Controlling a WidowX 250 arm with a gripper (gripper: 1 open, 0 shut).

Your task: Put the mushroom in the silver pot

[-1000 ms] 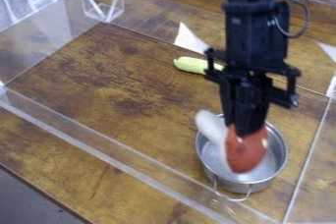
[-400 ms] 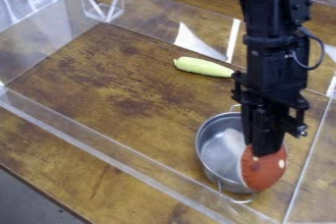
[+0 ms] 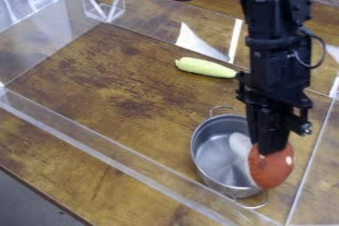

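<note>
The silver pot [image 3: 203,158] stands on the wooden table at the lower right, round and shiny, with a small loop handle on its far rim. My gripper [image 3: 271,152] points steeply down over the right side of the pot. It is shut on the mushroom [image 3: 273,169], whose red-brown cap hangs over the pot's right rim. A pale patch beside the cap may be its white stem. The dark fingers hide the top of the mushroom.
A yellow-green corn-like vegetable [image 3: 207,67] lies on the wood behind the pot. A white wedge-shaped piece [image 3: 199,40] sits further back. Clear acrylic walls [image 3: 93,141] fence the table along the front, left and back edges.
The arm has shifted to the right and lower in the picture. The mushroom went with it, from over the pot's middle to its right rim. The pot turned and shifted a little to the left, and the vegetable stayed put.
</note>
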